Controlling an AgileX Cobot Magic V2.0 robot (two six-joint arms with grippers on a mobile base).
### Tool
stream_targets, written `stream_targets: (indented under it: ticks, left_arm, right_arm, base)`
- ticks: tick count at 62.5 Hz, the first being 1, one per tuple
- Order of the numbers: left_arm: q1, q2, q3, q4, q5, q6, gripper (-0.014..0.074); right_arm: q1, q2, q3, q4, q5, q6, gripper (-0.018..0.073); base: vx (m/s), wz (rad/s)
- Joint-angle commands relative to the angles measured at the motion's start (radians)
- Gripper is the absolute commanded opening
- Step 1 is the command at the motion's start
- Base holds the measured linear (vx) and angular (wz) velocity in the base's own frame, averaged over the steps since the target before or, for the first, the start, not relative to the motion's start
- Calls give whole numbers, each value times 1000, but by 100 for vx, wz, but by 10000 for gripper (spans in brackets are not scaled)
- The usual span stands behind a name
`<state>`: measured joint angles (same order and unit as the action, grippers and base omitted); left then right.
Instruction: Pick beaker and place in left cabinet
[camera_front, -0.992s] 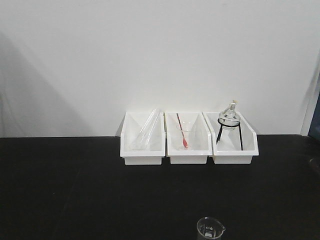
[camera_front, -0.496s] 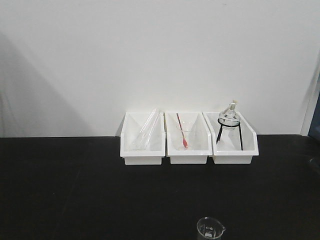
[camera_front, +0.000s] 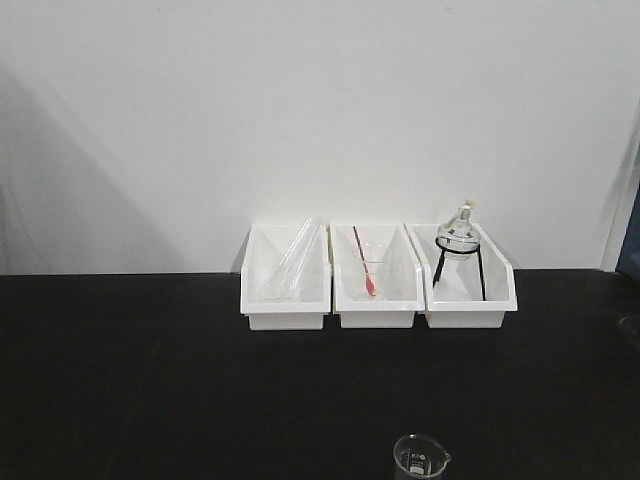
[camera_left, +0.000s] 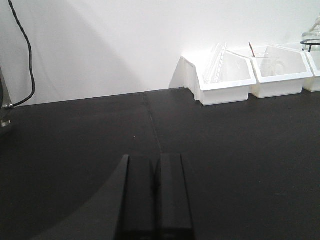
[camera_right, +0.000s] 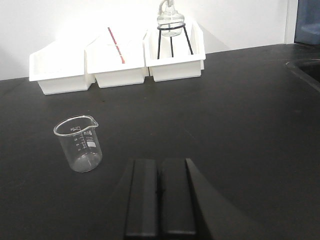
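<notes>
— Comparing the front view across the last second: has anything moved?

— We log no change. The beaker (camera_front: 421, 459) stands upright on the table (camera_front: 150, 380) at 5 o'clock in that view, in the same spot as a second ago. The three bins along the wall sit as they did.

— Status of the arms?

— Neither shows in the front view. In its wrist view the left gripper (camera_left: 156, 160) has its fingers pressed together with nothing between them, above bare table. The right gripper (camera_right: 160, 162) is likewise closed and empty.

— Where is the beaker relative to the right gripper?

— At about 10 o'clock from it in the right wrist view (camera_right: 78, 143), near but clearly apart, spout turned toward 3 o'clock. It looks empty.

— And the target?

— We take the left bin (camera_front: 287, 318) to be the cabinet meant. It lies at roughly 11 o'clock from the beaker, well apart, and already holds slanted glass tubes (camera_front: 290, 262).

— Reading for the task?

— We judge that the pick has not started. The right gripper would have to open before it can close around the beaker. On placing, the tubes leave limited room, so we flag a risk of glass touching glass.
</notes>
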<state>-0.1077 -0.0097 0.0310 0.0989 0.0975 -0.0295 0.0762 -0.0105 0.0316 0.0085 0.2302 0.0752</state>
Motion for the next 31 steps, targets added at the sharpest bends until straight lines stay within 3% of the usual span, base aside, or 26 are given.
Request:
stream_targets:
  ticks: [1, 31]
  left_arm:
    - [-6, -21, 15, -3, -91, -5, -8]
    - [-6, -21, 15, -3, -91, -5, -8]
  right_arm:
    - [-4, -14, 4, -8, -87, -2, -1]
    - [-4, -14, 4, -8, -98, -2, -1]
  base:
    - [0, 0]
    - [0, 0]
